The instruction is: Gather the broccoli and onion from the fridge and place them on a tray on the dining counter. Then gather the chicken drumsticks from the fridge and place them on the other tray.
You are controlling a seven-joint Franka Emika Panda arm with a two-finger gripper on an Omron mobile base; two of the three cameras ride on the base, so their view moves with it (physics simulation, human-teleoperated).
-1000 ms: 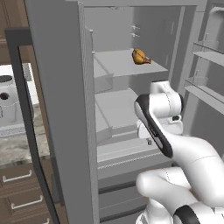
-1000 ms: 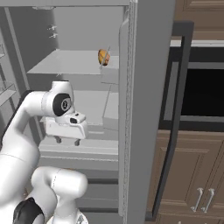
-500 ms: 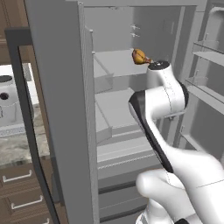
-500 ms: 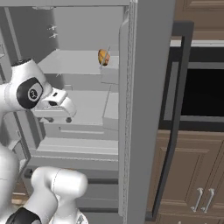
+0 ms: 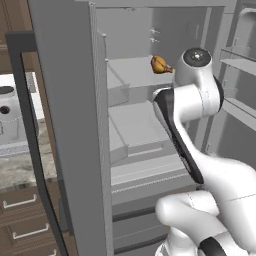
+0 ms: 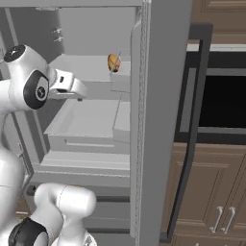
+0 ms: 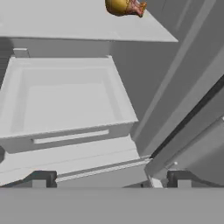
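Inside the open fridge (image 5: pixel 75 125), the gripper (image 7: pixel 111 178) hangs with jaws wide apart and empty above a bare drawer bin (image 7: pixel 65 96), aimed toward the shelf (image 7: pixel 78 26) beyond. A chicken drumstick (image 7: pixel 124 6) lies there, well apart from the fingertips, apparently the next pick. Brown wooden cabinets (image 6: pixel 211 192) and a dark oven (image 6: pixel 221 103) flank the fridge.

Brown wooden cabinets (image 6: pixel 211 192) with pale handles fill the lower right of the right base view, below a dark built-in oven (image 6: pixel 223 103). At the lower left of the left base view, brown drawers (image 5: pixel 25 220) sit under a marbled worktop (image 5: pixel 20 167) holding what may be a grey appliance (image 5: pixel 12 117).
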